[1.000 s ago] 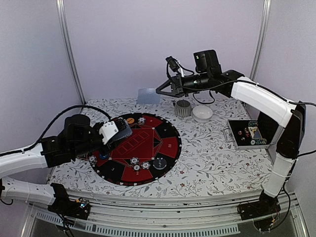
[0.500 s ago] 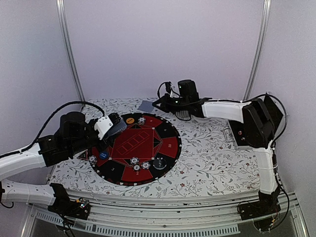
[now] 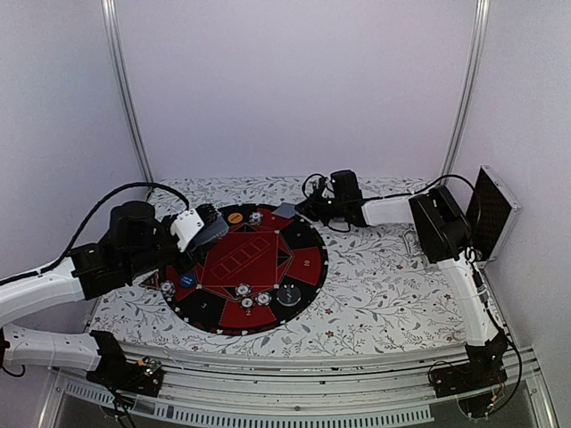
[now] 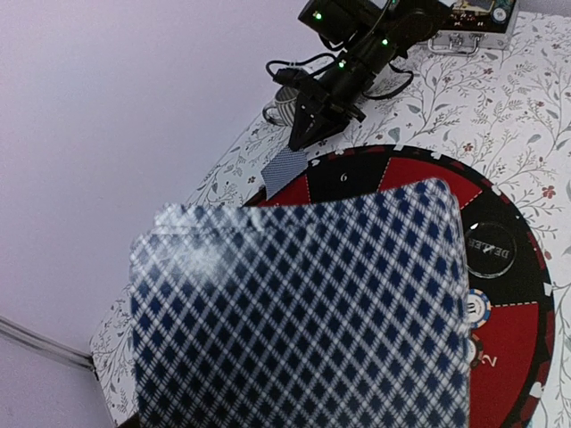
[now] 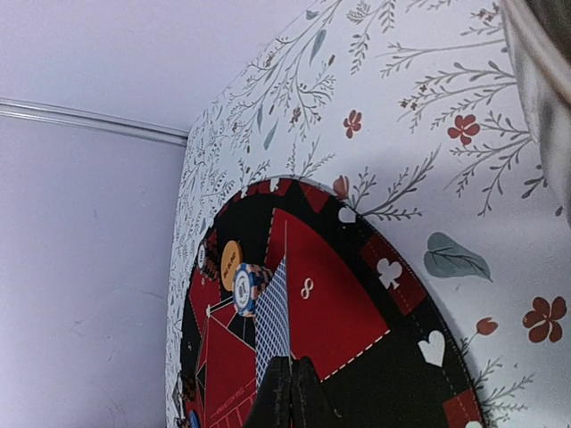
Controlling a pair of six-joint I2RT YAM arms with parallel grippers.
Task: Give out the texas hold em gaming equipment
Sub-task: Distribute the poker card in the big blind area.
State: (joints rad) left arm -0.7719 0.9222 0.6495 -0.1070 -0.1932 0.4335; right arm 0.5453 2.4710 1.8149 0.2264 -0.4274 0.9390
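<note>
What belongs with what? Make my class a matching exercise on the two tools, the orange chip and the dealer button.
1 left tool
2 right tool
3 orange chip
4 dealer button

A near side of the mat
B shut on a single card
C far side of the mat
D holds the card stack

Pairs: 1-D, 2-B, 3-C, 4-A

Both the left arm [image 3: 40, 292] and the right arm [image 3: 468, 287] have smooth white shells over their long links, with chunky black joints between. Thin black cables [image 3: 134, 189] loop off them. Small green lights [image 4: 314, 15] glow near the right gripper [image 5: 288, 361], which has slim black fingers [image 5: 278, 399].
</note>
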